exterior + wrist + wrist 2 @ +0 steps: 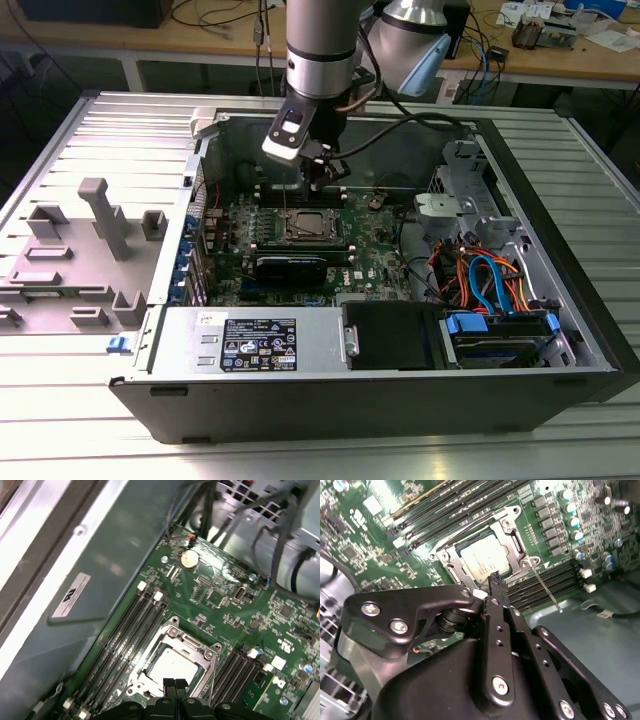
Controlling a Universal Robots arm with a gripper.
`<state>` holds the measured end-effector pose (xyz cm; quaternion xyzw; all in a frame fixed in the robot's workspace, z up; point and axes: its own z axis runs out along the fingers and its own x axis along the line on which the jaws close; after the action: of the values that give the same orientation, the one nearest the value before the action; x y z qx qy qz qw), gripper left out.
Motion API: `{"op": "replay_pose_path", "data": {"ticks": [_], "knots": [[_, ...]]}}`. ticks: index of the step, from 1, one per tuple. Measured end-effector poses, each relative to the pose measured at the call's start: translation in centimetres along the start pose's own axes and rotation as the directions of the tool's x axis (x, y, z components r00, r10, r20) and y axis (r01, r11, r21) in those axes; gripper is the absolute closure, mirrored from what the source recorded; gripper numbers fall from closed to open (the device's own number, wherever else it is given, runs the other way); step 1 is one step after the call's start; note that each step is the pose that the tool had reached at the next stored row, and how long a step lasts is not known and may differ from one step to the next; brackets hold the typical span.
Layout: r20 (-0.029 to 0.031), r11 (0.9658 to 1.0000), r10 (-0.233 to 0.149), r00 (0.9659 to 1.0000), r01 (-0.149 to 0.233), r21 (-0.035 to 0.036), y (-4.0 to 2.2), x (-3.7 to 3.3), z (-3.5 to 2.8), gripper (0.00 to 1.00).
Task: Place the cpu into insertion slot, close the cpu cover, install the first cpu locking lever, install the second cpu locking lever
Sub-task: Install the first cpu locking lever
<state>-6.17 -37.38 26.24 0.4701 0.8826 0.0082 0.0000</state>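
Cpu [169, 666] just beneath hand [175, 682]

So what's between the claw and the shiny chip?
Only a thin metal edge of the cpu cover, between the gripper and the cpu, in the first wrist view.

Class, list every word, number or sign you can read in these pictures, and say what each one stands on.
None can be read.
Black label on the power supply: print too small.
White sticker on the case wall: a dark mark, wording illegible.
White markings on the motherboard: illegible.
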Motion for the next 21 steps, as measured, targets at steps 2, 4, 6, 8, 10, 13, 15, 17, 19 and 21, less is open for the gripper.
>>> {"op": "replay_pose_path", "data": {"ticks": [2,4,6,8,10,13,15,17,19,21], "knots": [[-0.0005,0.9995,-0.033,0.9995,0.033,0.0003,0.0,0.0,0.0,0.89],[-0.0009,0.9978,-0.067,0.9978,0.067,0.0006,-0.01,0.0,0.0,0.89],[-0.0014,0.995,-0.1,0.995,0.1,0.0008,-0.01,0.0,0.0,0.89],[-0.0025,0.9858,-0.168,0.9858,0.168,0.0012,-0.01,0.0,0.01,0.89],[-0.0035,0.9725,-0.233,0.9725,0.233,0.0016,-0.01,0.0,0.01,0.89],[-0.0047,0.9526,-0.304,0.9526,0.304,0.0018,-0.01,0.0,0.02,0.89],[-0.0055,0.9392,-0.343,0.9391,0.343,0.0018,-0.01,0.0,0.03,0.89],[-0.006,0.9258,-0.378,0.9258,0.378,0.0019,-0.01,0.0,0.04,0.89],[-0.0067,0.9107,-0.413,0.9107,0.413,0.002,-0.01,0.0,0.05,0.89],[-0.0076,0.8855,-0.465,0.8855,0.465,0.002,-0.01,0.0,0.06,0.89]]}}
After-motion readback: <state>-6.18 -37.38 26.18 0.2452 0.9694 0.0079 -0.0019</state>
